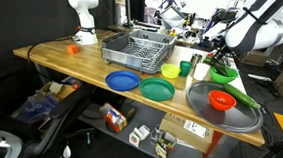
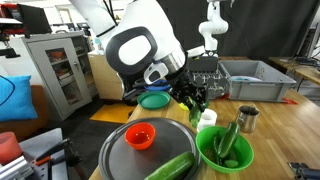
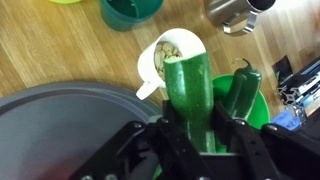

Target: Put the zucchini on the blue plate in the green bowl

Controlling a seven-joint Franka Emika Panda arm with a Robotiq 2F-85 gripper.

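My gripper (image 3: 198,130) is shut on the zucchini (image 3: 190,95), a dark-green cylinder with a paler end that points away from the wrist. It hangs beside and above the lime-green bowl (image 3: 262,105), next to a white cup. The bowl holds a green pepper (image 3: 240,92). In both exterior views the gripper (image 1: 220,59) (image 2: 190,97) is raised over the table by the green bowl (image 1: 222,73) (image 2: 225,150). The blue plate (image 1: 122,81) lies empty at the table's front edge, well away from the gripper.
A dark-green plate (image 1: 157,89) lies beside the blue plate. A grey round tray (image 2: 125,160) carries a red bowl (image 2: 140,136) and a long green vegetable (image 2: 170,167). A white cup (image 3: 170,55), a metal cup (image 2: 247,119), a yellow bowl (image 1: 169,70) and a dish rack (image 1: 139,47) stand nearby.
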